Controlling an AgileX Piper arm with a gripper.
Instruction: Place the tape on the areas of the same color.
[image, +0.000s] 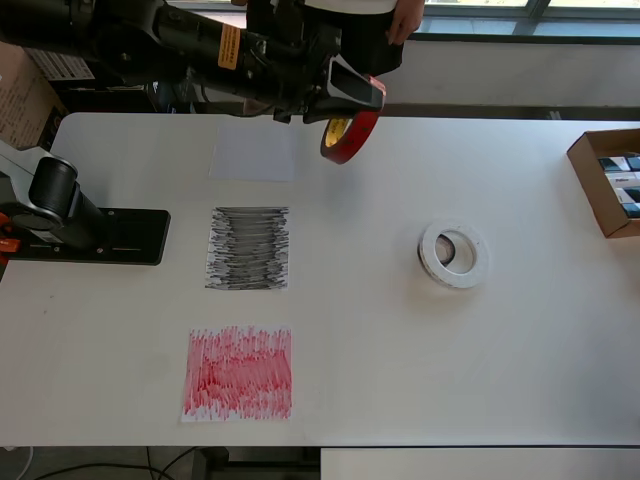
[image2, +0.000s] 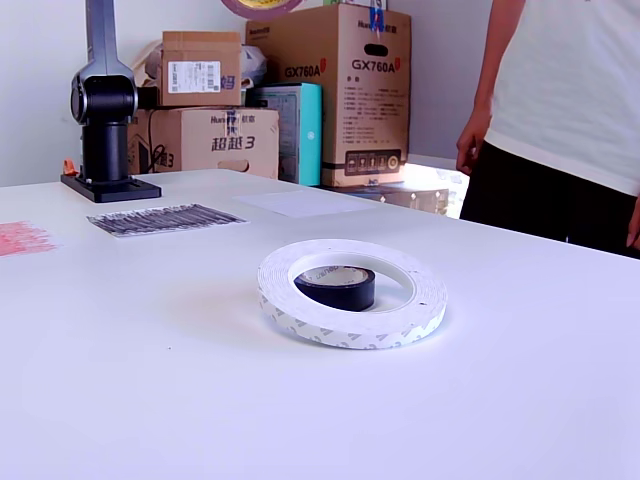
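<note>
The gripper (image: 345, 100) is hanging high over the far side of the table (image: 420, 370), its jaws clamped on the red roll (image: 350, 135), which is dangling on edge below them with its yellow core showing. Just beside the jaws, toward the overhead view's left, the white sheet (image: 254, 152) is lying flat; the roll is sitting over bare tabletop past that sheet's right edge, not over it. Further toward the near edge from the jaws the black sheet (image: 248, 248) is lying, and beyond it, well apart from the jaws, the red sheet (image: 238, 373).

Down and to the overhead view's right of the jaws, well apart, the white roll (image: 455, 254) is lying flat. In the exterior view the black roll (image2: 336, 287) is sitting inside the white roll's ring, both resting on the table.

The arm's base (image: 85, 232) is standing at the overhead view's left, just beside the black sheet. A person (image2: 560, 110) in a white shirt is standing at the far edge close behind the gripper. An open cardboard box (image: 610, 180) is resting at the overhead view's right edge, far from the jaws. Stacked cartons (image2: 300, 90) are piled behind the table in the exterior view. Nothing on the table is lying between the jaws and the sheets.
</note>
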